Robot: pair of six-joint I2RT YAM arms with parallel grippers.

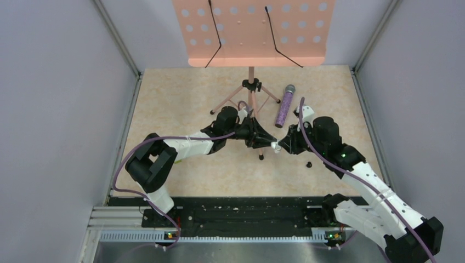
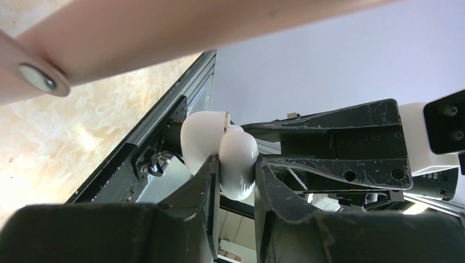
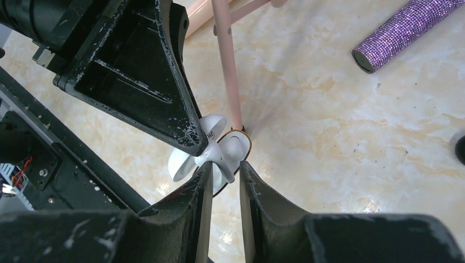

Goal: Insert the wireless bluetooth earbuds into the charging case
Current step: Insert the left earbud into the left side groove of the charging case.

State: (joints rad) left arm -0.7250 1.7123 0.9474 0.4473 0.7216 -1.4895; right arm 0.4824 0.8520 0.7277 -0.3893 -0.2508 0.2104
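Left arm (image 1: 186, 143) and right arm (image 1: 356, 164) reach inward over the counter (image 1: 181, 104), left claw (image 2: 237, 183) clenched on a white piece (image 2: 239, 156), right claw (image 3: 224, 169) straddling it, whether it grips we cannot tell, the piece partly hidden from us

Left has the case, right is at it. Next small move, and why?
Probably ease the right gripper a touch toward the open mouth of the case. The left gripper clamps the white case, lid flipped open, and the right fingers straddle its rim. A white piece shows between them.
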